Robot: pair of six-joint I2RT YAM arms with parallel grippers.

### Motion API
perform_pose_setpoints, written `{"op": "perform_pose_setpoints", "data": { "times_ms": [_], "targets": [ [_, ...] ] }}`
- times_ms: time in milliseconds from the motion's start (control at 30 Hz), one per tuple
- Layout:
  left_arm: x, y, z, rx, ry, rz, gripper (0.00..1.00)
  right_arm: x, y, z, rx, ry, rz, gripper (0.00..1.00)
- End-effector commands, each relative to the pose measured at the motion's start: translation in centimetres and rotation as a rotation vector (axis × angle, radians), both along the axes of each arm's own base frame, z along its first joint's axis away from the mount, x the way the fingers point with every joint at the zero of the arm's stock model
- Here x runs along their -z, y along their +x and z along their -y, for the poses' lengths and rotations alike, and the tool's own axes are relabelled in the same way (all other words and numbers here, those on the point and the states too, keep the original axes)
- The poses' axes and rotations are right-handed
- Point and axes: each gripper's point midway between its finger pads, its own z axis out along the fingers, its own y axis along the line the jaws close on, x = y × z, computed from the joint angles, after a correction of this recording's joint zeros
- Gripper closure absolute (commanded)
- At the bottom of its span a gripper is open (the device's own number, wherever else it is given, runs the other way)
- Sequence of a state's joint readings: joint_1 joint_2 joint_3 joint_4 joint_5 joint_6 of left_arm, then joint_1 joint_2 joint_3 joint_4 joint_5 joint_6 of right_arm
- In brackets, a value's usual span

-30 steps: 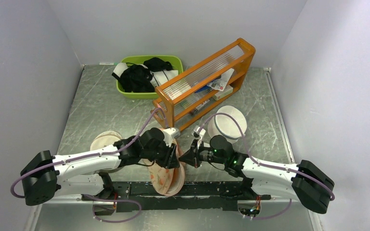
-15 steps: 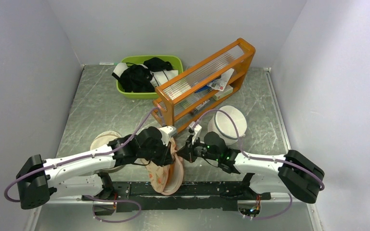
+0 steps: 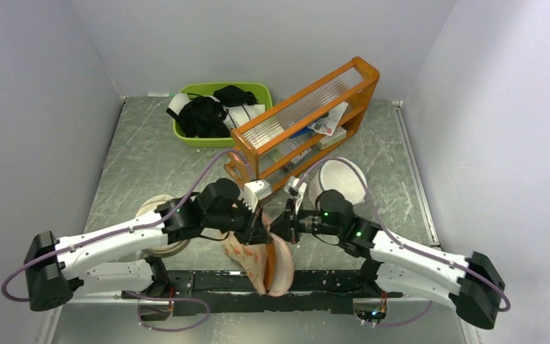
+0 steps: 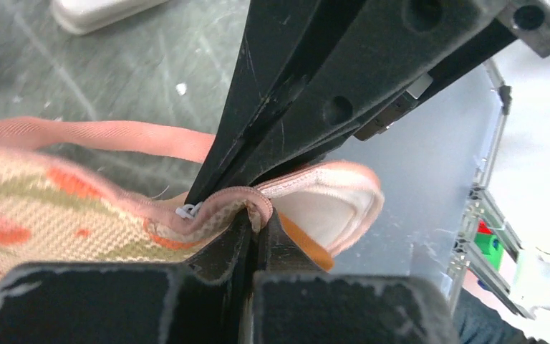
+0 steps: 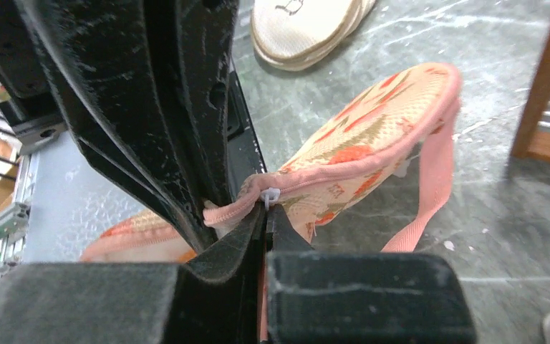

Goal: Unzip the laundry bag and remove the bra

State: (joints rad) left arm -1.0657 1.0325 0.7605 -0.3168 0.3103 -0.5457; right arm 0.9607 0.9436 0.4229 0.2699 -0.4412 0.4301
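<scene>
The left gripper (image 4: pixel 258 215) is pressed together on the pink zipper rim of the laundry bag (image 3: pixel 261 254), and the right gripper (image 5: pixel 266 208), meeting it nose to nose, is clamped on the same rim right at the small white zipper pull (image 5: pixel 269 195). The bag hangs on edge between them, on the near side of the orange rack (image 3: pixel 304 115), with a strip of orange (image 4: pixel 302 246) showing inside its rim. Beside the rack's near right end stands a white round bag (image 3: pixel 340 183), to its near left lies a beige pouch (image 3: pixel 159 215), and at its far left sits a green tub (image 3: pixel 218 115) of dark clothes.
</scene>
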Motion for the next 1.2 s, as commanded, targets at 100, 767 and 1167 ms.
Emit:
{"op": "perform_pose_setpoints", "data": {
  "times_ms": [100,767,1167],
  "targets": [
    [-4.8,2.2,5.7,0.067,-0.135,0.068,0.93,-4.5,-1.3,3.6,0.078,-0.022,-0.023,1.00],
    [-8.1,3.1,8.6,0.123,-0.163,0.100,0.93,-9.5,-1.2,4.3,0.105,0.063,0.052,1.00],
    [-8.3,6.0,11.2,0.096,-0.112,0.170,0.90,-8.1,3.9,8.1,0.407,-0.109,0.177,1.00]
  ]
}}
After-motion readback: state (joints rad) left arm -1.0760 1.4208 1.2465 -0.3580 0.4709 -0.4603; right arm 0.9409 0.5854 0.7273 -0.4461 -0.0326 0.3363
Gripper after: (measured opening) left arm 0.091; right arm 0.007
